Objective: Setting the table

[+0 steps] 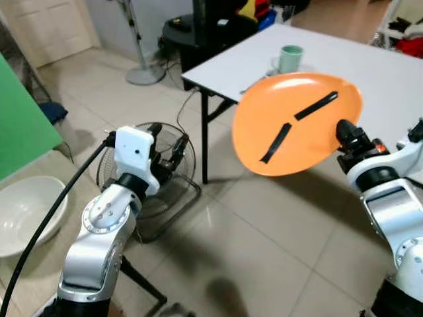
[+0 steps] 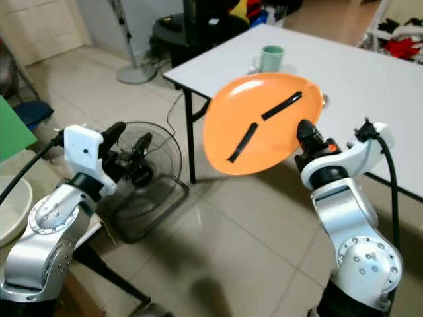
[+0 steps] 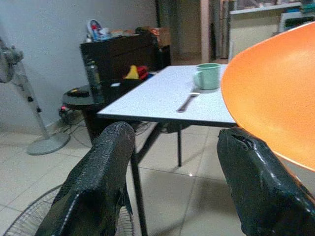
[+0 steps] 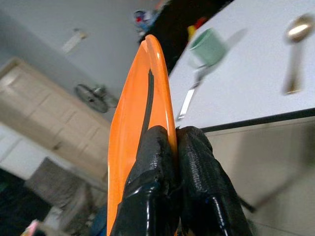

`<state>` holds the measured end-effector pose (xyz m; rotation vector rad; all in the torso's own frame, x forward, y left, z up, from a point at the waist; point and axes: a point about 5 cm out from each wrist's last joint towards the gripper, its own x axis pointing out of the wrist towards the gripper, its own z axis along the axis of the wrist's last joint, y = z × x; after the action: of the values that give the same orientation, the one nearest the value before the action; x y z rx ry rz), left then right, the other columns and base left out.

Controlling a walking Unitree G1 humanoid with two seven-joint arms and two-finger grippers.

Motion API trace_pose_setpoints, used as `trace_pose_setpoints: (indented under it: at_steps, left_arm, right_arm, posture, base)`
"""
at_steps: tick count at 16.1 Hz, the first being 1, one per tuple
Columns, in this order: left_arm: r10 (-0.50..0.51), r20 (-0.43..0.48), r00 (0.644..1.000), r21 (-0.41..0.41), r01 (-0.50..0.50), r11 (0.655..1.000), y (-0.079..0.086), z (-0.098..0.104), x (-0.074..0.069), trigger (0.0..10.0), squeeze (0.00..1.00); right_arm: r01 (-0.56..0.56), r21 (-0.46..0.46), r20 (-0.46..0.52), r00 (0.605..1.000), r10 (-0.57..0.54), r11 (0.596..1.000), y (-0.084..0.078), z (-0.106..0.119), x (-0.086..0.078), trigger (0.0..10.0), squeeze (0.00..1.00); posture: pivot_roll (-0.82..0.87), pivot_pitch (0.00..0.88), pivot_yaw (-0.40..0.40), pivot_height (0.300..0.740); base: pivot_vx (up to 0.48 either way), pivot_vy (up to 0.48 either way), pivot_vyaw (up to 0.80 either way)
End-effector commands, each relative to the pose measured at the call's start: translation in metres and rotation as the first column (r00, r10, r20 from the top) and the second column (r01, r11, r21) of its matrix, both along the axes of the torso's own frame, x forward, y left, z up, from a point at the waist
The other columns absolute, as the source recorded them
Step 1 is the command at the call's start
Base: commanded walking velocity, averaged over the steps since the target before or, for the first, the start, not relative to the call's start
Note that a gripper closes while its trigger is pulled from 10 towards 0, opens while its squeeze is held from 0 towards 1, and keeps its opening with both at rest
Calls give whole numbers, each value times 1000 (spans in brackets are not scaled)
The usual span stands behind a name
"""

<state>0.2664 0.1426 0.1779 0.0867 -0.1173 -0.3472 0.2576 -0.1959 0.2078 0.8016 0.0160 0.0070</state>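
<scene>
We hold the orange plate [image 1: 291, 125] clamped edge-on in the right gripper [image 4: 170, 162] — the bench [image 1: 370, 72] lies just ahead; left gripper [image 3: 172, 187] jaws apart.

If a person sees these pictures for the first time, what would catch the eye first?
The orange plate, held tilted in the air by the right gripper clamped on its rim, just short of the white table. Next, the green mug on that table, and the open left gripper above a floor fan.
</scene>
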Motion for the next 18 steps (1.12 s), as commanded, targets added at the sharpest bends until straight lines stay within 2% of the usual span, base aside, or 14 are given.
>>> trace_pose_setpoints:
  at_steps: [1,8,15,18]
  left_arm:
    - [31,-11,999,12,-30,999,9,-2,1,10000,0]
    - [24,-13,1000,14,-24,1000,9,-2,3,10000,0]
    - [22,-13,1000,13,-22,1000,9,-2,4,10000,0]
    - [19,-14,1000,14,-19,1000,9,-2,5,10000,0]
  right_arm:
    - [-49,14,53,997,48,999,11,9,1,10000,0]
    - [-45,19,58,997,44,999,10,10,3,10000,0]
    - [-49,31,64,997,47,998,13,12,5,10000,0]
    - [-41,35,65,997,39,999,12,13,6,10000,0]
  posture:
    - [88,0,45,727]
    - [83,0,53,727]
    - [83,0,55,727]
    - [82,0,58,727]
  base:
    - [315,0,0]
    - [316,0,0]
    - [314,0,-788]
    - [314,0,0]
